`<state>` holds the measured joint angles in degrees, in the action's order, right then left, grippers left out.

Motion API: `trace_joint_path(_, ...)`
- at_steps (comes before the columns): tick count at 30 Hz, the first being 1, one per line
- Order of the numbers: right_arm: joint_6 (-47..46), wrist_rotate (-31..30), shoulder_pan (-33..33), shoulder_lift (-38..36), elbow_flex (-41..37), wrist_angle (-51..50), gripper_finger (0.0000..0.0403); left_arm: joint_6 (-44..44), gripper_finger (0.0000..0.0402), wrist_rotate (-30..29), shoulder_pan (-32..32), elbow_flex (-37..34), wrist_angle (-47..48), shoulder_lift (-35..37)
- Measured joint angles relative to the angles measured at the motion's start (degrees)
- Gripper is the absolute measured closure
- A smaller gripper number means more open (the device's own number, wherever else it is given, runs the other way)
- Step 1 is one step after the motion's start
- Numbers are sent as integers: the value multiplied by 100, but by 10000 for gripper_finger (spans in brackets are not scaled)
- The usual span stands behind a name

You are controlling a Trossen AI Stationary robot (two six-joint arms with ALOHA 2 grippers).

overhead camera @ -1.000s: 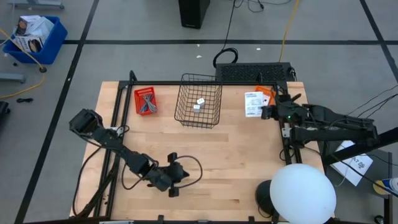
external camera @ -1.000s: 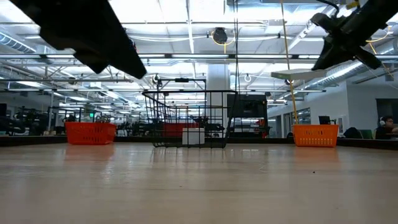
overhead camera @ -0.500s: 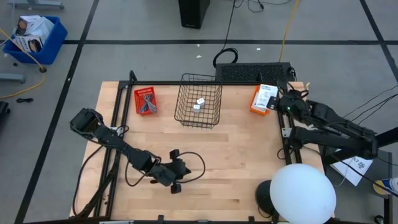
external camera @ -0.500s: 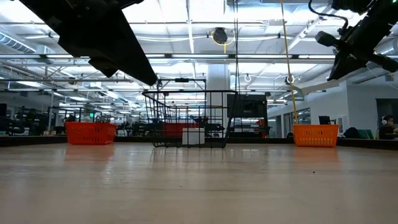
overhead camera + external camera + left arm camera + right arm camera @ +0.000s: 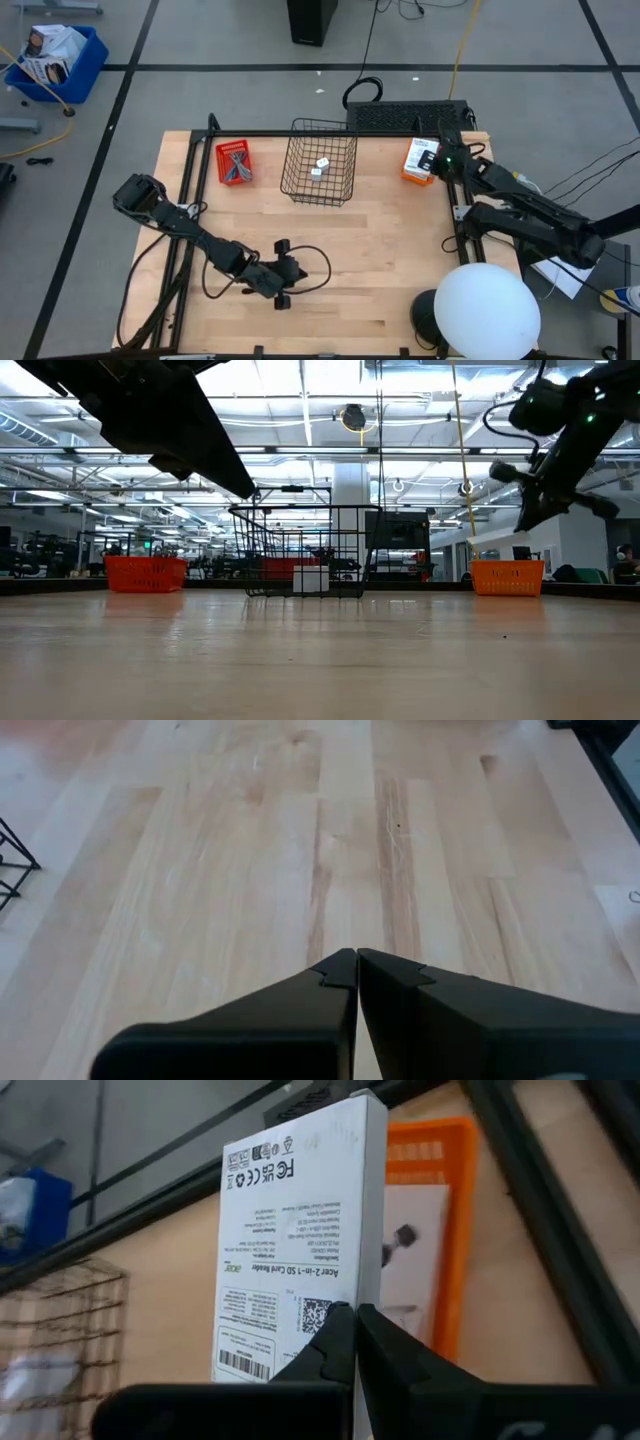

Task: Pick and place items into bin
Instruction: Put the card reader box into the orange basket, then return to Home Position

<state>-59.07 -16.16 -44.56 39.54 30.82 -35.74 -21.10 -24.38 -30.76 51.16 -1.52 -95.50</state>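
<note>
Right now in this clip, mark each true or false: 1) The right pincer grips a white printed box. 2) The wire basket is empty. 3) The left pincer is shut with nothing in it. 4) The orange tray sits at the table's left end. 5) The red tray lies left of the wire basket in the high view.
1) True: the right pincer is shut on the edge of the white printed box.
2) False: the wire basket holds two small white cubes.
3) True: the left pincer is shut over bare table.
4) False: the orange tray sits at the right end, by the right arm.
5) True: the red tray lies left of it.
</note>
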Motion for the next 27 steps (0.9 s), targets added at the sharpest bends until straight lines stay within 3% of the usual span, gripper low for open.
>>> trace_joint_path(9, 437, 447, -654, 171, -123, 70, 403, 135, 385, -4, 15, 0, 4, 0)
trace_joint_path(15, 583, 275, -685, 169, -123, 82, 393, 140, 385, 22, 48, 0, 4, 0)
trace_joint_path(24, 794, 290, -685, 171, -123, 41, 307, 155, 385, 29, 44, 0, 4, 0)
trace_joint_path(27, 903, 339, -685, 152, -123, 126, 281, 260, 385, -264, 56, 0, 8, 0)
